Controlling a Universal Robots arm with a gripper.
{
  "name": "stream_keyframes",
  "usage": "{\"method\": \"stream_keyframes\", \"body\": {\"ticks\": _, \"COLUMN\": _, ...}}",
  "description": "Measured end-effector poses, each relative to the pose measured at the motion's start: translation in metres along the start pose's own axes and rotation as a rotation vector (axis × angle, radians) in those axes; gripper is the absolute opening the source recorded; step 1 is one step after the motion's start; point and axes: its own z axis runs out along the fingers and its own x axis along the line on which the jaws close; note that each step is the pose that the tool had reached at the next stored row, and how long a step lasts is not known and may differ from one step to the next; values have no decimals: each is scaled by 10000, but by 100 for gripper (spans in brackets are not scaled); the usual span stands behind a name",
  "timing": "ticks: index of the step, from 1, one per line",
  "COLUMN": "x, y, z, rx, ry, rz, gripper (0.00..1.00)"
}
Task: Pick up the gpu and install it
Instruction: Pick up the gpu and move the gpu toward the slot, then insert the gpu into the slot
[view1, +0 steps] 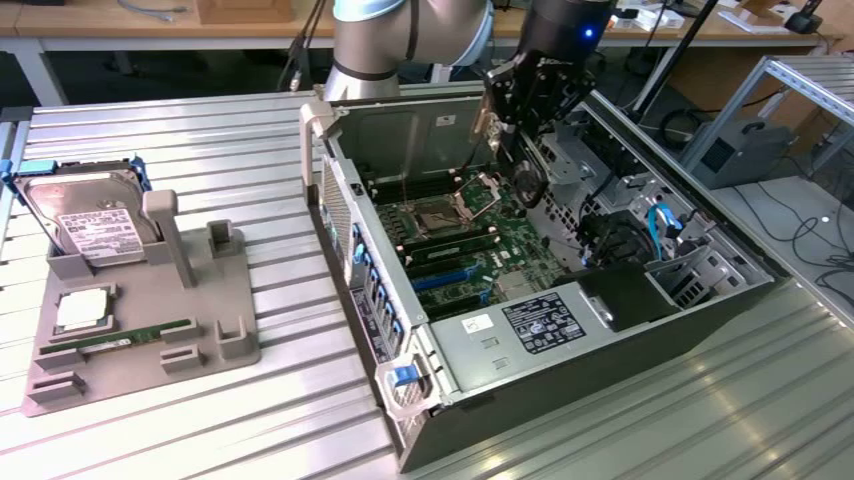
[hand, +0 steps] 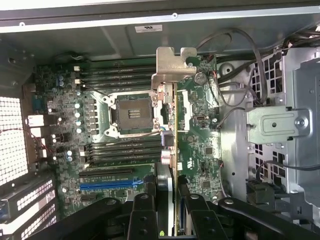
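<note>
hanging edge-on above the motherboard (hand: 65, 100), the gpu (hand: 174, 145) clamped between the end effector's (hand: 172, 200) jaws

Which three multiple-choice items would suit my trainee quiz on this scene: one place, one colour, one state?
1. The gpu is: A in the grey holder; B in the jaws above the motherboard; C on the table.
2. One long slot is: A blue; B red; C yellow.
3. The case side is: A shut; B taped; C open.
Key: B, the jaws clamp the card over the board; A, blue plastic shows beside black slots; C, the interior lies exposed.
</note>
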Motion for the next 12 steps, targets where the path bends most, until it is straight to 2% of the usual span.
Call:
{"method": "stream_keyframes", "body": {"ticks": 2, "x": 2, "y": -2, "z": 74, "rx": 1, "ry": 0, "rz": 1, "gripper": 27}}
{"method": "stream_keyframes", "body": {"ticks": 5, "x": 3, "y": -2, "z": 117, "rx": 1, "ry": 0, "rz": 1, "gripper": 27}}
{"method": "stream_keyframes", "body": {"ticks": 12, "x": 3, "y": -3, "z": 124, "rx": 1, "ry": 0, "rz": 1, "gripper": 27}}
